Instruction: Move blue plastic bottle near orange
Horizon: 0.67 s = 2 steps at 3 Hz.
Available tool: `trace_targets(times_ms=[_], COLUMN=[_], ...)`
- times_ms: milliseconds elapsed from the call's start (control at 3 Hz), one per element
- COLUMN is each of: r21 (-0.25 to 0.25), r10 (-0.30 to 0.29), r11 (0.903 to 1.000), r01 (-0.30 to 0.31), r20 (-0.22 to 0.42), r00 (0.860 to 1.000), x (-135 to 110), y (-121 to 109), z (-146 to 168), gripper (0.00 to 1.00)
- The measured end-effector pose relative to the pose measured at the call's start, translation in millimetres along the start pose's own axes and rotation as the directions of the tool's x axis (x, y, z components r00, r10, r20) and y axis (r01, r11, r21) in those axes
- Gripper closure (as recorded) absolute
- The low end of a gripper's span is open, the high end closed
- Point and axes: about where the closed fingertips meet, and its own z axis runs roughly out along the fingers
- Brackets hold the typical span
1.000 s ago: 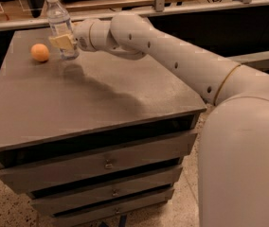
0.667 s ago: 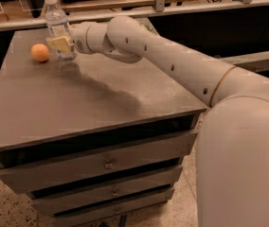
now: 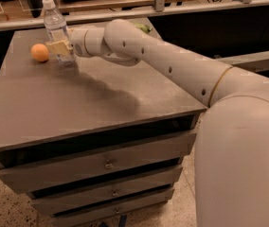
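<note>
One two-finger gripper [image 3: 61, 48] is letting go of the clear bluish plastic bottle [image 3: 55, 26], upright just beside the small round orange [image 3: 40, 52].

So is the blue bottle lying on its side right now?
No, the blue plastic bottle is upright, being released by the end effector, close beside the orange.
</note>
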Motion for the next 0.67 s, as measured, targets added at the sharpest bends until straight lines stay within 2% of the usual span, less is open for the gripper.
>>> trace_targets(times_ms=[667], r21=[0.014], r10=[0.005], r11=[0.9999], r01=[-0.005], r20=[0.007], r00=[1.000], x=[4.5], y=[1.5], z=[-3.1], gripper=[0.13])
